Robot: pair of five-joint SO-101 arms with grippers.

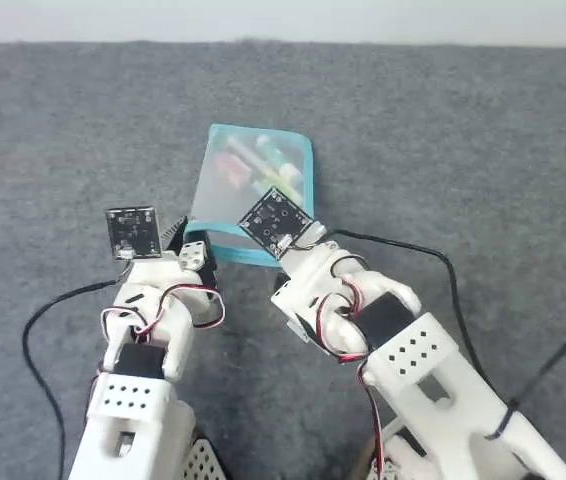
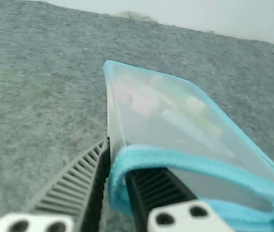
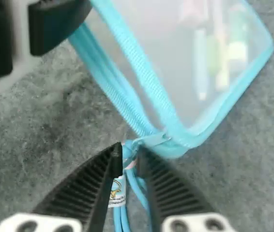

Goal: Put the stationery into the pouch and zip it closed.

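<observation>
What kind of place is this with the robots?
Probably a robot practice table, maybe a lab: two white robot arms with loose wires, a grey mat, and one blue-edged pouch.

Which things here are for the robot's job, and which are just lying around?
For the job: pouch, stationery inside it, zip pull, left end effector pinching the pouch's edge, right end effector pinching the zip pull.

Just there: grey table surface, black cables.

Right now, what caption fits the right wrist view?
Right pincer shut on the zipper pull at the corner of the translucent blue-edged pouch.
</observation>
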